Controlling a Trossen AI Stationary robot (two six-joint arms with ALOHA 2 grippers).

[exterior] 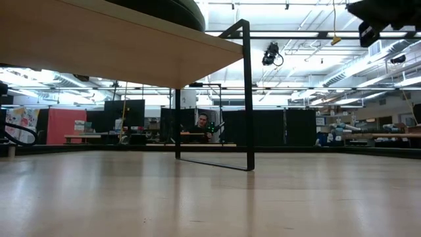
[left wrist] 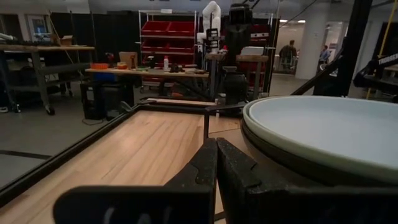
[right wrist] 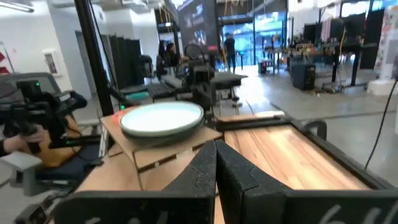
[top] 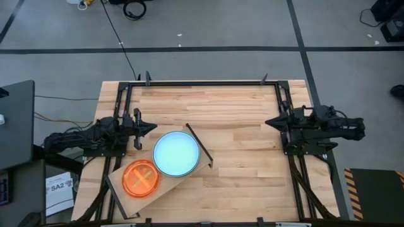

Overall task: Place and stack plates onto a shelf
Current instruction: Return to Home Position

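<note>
Plates are all on the shelf [top: 115, 183], as far as the views show. A pale-blue plate [top: 177, 154] tops one pile next to the black frame [top: 199, 145], and an orange plate [top: 141, 179] tops the other just beside it. No plate lies on the desk [top: 246, 157] itself, so I judge the stacking done, with only the parking of the arms remaining.

The left pincer [top: 148, 128] sits on the desk's left side, near the pale-blue pile. The right pincer [top: 271, 122] is well apart on the right side. Both are clenched on nothing, their fingers meeting in each wrist view.

How many plates lie under each top one cannot be counted from above. The left wrist view shows a dark rim under the pale plate. The low view gives only the shelf's underside and a dark plate edge, cut off at the top.
</note>
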